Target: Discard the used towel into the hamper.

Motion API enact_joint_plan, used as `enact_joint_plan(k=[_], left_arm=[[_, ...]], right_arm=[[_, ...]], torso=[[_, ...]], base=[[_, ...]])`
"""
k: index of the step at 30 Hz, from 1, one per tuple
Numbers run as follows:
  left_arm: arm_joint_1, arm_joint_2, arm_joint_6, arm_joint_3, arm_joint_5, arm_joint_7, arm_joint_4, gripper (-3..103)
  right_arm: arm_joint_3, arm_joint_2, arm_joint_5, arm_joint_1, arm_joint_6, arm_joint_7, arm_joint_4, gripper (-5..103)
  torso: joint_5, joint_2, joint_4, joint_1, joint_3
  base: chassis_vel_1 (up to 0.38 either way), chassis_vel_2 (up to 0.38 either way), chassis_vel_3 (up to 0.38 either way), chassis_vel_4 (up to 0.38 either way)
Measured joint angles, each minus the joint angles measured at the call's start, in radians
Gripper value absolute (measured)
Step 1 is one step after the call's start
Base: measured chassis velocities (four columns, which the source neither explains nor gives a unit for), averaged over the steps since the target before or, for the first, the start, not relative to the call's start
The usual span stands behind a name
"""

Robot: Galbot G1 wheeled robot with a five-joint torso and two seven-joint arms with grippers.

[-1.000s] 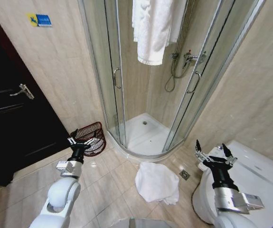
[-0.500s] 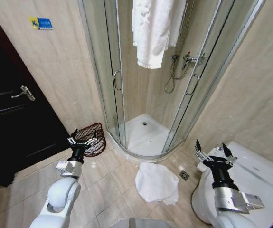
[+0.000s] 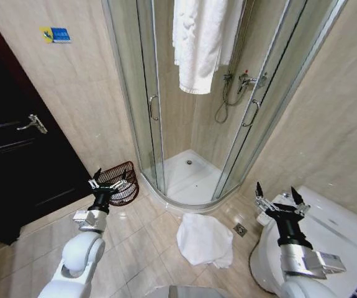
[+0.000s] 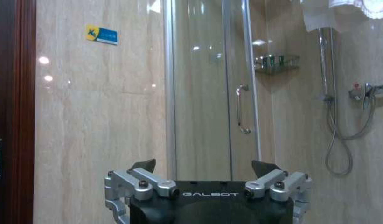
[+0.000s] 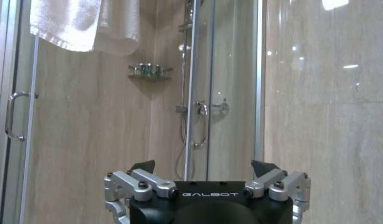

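The used towel (image 3: pixel 204 239) is a crumpled white heap on the floor tiles in front of the shower. The hamper (image 3: pixel 121 178), a dark reddish-brown openwork basket, stands against the wall between the door and the shower. My left gripper (image 3: pixel 110 178) is raised in front of the hamper, open and holding nothing. My right gripper (image 3: pixel 276 191) is held up to the towel's right, over the toilet, and is also open. In the left wrist view the left gripper (image 4: pixel 205 165) faces the wall and shower door. In the right wrist view the right gripper (image 5: pixel 204 164) faces the shower glass.
A glass shower cabin (image 3: pixel 194 124) with a white tray fills the corner, and a clean white towel (image 3: pixel 197 37) hangs over its top. A dark door (image 3: pixel 17 155) is on the left. A white toilet (image 3: pixel 327 230) is on the right. A floor drain (image 3: pixel 241 229) lies beside the towel.
The whole head view has shifted slightly, so the camera moved. The towel, the hamper and both arms keep their places.
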Motion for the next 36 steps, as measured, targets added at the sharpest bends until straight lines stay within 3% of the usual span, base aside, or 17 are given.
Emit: enact_joint_plan(k=[6,14,20,24,29,36], left_arm=[[0.001,-0.002,-0.006,0.005,-0.017,0.001,0.004,100],[0.020,-0.009,-0.035,0.014,-0.018,0.000,0.003,100],[0.030,-0.030,-0.080,0.011,-0.030,-0.002,0.007,100],[-0.002,-0.026,-0.100,0.040,-0.042,-0.002,0.038,100],[-0.053,-0.012,-0.134,0.086,-0.038,-0.002,0.084,100],[-0.032,-0.027,-0.151,0.072,-0.012,0.000,0.067,100]], right_arm=[[-0.001,0.000,-0.003,0.004,-0.014,0.001,0.002,100],[0.008,-0.053,0.072,0.067,-0.104,0.030,-0.002,100],[0.014,-0.195,0.168,0.200,-0.170,0.056,-0.034,100],[0.018,-0.268,0.194,0.279,-0.169,0.074,-0.068,100],[0.042,-0.328,0.211,0.328,-0.138,0.105,-0.104,100],[0.004,-0.453,0.293,0.477,-0.140,0.101,-0.210,100]], torso=[[0.0000,0.019,-0.0001,0.009,0.011],[0.0001,0.024,0.0000,0.011,0.014],[0.0003,0.021,0.0000,0.010,0.012],[0.0003,0.020,0.0006,0.009,0.011],[0.0002,0.018,-0.0010,0.009,0.011],[0.0003,0.016,0.0004,0.008,0.009]], base=[[0.000,0.000,0.000,0.000],[0.000,0.000,0.000,0.000],[0.000,0.000,0.000,0.000],[0.000,0.000,0.000,0.000],[0.000,0.000,0.000,0.000],[0.000,0.000,0.000,0.000]])
